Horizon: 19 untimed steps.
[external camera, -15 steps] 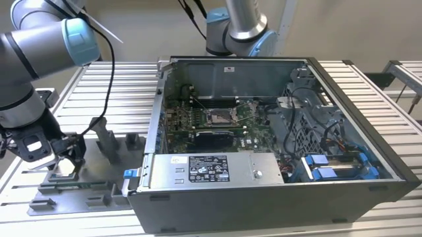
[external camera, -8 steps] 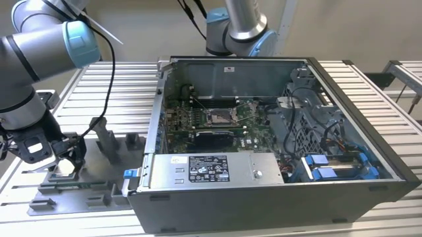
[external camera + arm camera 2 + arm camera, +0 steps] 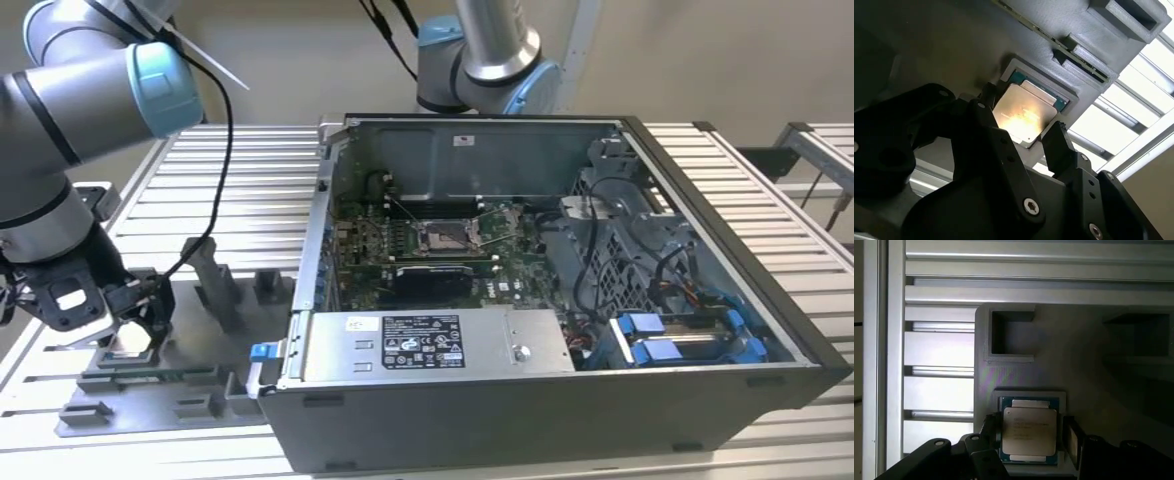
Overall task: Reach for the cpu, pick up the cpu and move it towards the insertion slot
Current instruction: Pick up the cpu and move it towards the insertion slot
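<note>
Straddling the cpu [image 3: 1029,432], the claw [image 3: 1021,122] stands directly over it, with one finger [image 3: 1056,145] beside each of two opposite edges. The claw is spread narrowly, to little more than the chip's width. In the first wrist view one finger looks to be touching its edge, and a thin strip of the recess shows between the chip and the other finger. Judgement: the claw brackets the chip but does not clamp it.

The cpu lies flat, silver face up, inside a square recess of the grey tray [image 3: 1019,370]. Its green border shows on the sides the fingers do not cover. It reads as nearly square, so there is no long axis to align with. The free edges run parallel to the line between the fingers. It appears seated, not lifted.

The tray rests on the slatted surface [image 3: 939,390], at the exterior view's left.

The slot [image 3: 439,236] lies well apart from the claw, toward the exterior view's right and further back. It sits on the green board inside the open case [image 3: 534,410], whose near side wall stands between tray and slot. Judgement: the controlling relation is chip directly under the claw, with the slot beyond and to the right, past that wall.
</note>
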{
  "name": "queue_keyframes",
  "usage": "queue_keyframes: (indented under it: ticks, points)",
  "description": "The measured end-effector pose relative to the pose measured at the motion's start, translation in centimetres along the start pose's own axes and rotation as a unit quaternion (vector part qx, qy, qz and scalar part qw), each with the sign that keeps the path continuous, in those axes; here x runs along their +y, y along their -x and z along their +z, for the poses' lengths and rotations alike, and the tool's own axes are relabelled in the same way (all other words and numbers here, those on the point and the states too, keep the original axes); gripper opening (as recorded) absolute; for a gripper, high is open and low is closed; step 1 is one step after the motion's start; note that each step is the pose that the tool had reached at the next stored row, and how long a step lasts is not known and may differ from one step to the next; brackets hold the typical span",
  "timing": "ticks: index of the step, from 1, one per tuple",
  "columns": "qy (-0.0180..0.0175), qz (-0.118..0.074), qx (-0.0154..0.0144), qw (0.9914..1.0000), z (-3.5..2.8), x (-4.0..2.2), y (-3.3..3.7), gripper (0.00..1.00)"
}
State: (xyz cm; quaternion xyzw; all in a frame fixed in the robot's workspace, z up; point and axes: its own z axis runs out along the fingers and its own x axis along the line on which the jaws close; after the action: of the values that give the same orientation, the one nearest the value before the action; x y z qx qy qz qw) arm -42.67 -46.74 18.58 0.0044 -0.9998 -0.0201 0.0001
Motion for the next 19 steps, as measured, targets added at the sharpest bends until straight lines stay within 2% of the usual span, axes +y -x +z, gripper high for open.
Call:
queue_keyframes:
  ticks: [1,8,10,15,19]
  points:
    - [0.0,0.0,0.0,1.0,0.0,0.0,0.0,0.0]
    - [0.0,0.0,0.0,1.0,-0.01,0.0,0.0,0.0]
    - [0.0001,0.0,-0.0002,1.0,-0.18,0.01,0.0,0.0]
    - [0.0,0.0,0.0001,1.0,-1.25,0.05,0.0,0.0]
    - [0.0,0.0,0.0001,1.0,-2.44,0.1,0.0,0.0]
